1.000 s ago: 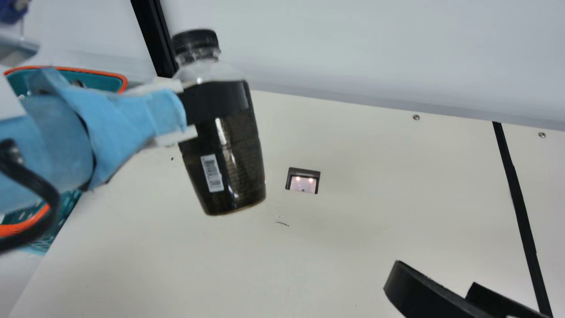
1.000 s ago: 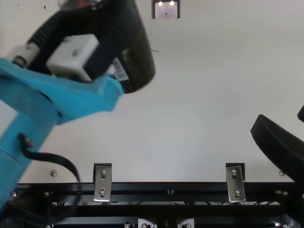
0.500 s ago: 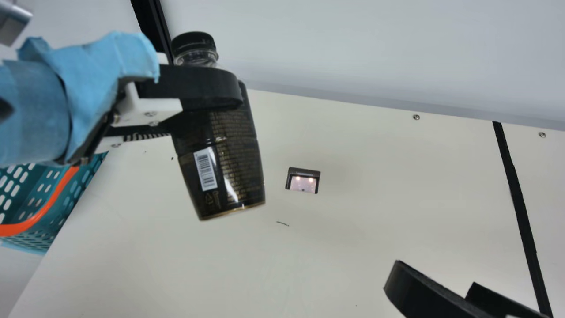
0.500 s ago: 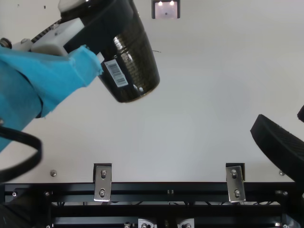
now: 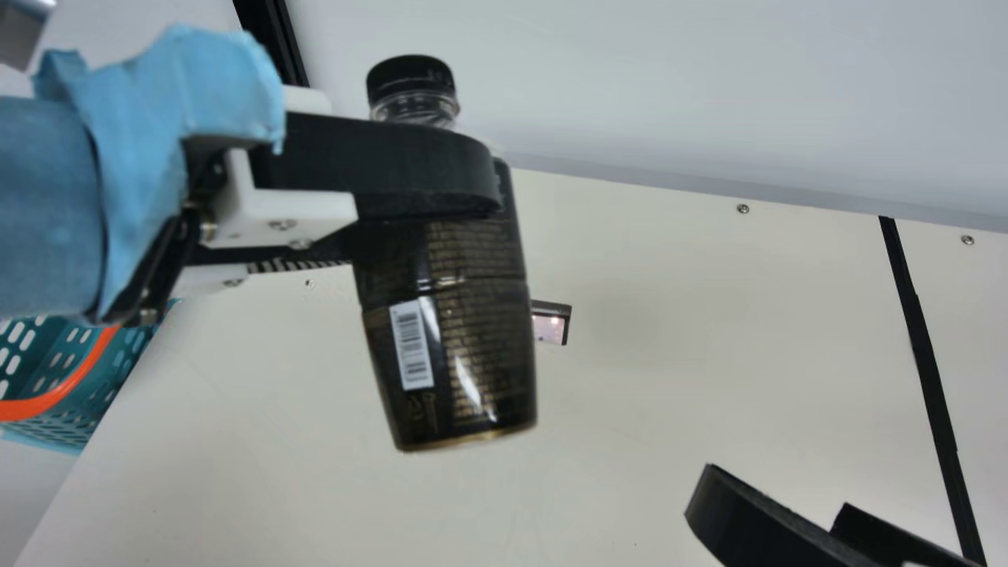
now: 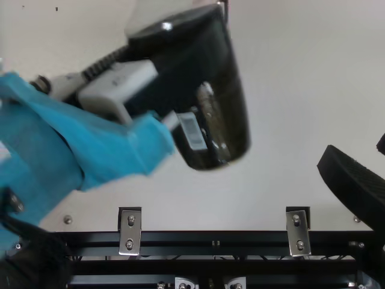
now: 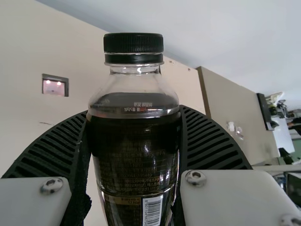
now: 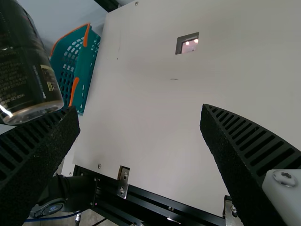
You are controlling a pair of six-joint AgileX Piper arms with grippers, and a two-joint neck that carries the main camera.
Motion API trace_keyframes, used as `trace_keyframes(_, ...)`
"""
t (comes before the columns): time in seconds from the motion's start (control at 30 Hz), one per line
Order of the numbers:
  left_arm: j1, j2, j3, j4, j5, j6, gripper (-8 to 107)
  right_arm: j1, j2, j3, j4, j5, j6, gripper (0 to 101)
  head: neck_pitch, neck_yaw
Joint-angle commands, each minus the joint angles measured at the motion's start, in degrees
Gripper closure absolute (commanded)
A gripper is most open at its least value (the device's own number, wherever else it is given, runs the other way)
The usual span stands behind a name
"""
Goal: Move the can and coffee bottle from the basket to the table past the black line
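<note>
Leftmost, as we look over the neck camera's shoulder, there's the teal basket (image 5: 61, 396) with its orange rim, and whether the can is in it, I cannot tell. Next along, the left arm reaches in from the side, its wrist bundled in blue wrap (image 5: 197, 90), the gripper (image 7: 134, 113) pretty much level. And it's got the coffee bottle (image 5: 468, 339)! Ribbed fingers are clamped on either side, just under the clear shoulder. Up in the air it hangs, cap high, body leaning a little, base off the table (image 5: 669, 394), between the basket and the black line (image 5: 921, 339).

Dark drink comes up to the shoulder, so I'd call it fairly weighty, bottom-heavy too, and likely to swing if hurried. That glossy label could slip; the plastic looks firm but might give under a hard squeeze. Should the other arm take over, the lower body, beneath those fingers, looks the place to grab.

Over on the right, then, the right gripper (image 8: 139, 113) waits low and near, angled inward, fingers spread wide with nothing between them. The line lies beyond it, and the bottle has yet to cross!
</note>
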Motion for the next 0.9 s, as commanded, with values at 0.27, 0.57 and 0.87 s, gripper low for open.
trace_keyframes(0.27,-6.6,1.0,-2.4,4.1,-0.8,-4.9,89,0.0,0.0,0.0,0.0,0.0,0.0,0,-0.3,0.0)
trace_keyframes(0.57,-7.2,1.1,-2.5,4.5,-0.8,-5.5,89,0.0,0.0,0.0,0.0,0.0,0.0,0,-0.3,0.0)
trace_keyframes(0.87,-7.2,1.1,-2.5,4.5,-0.9,-5.5,89,0.0,0.0,0.0,0.0,0.0,0.0,0,-0.3,0.0)
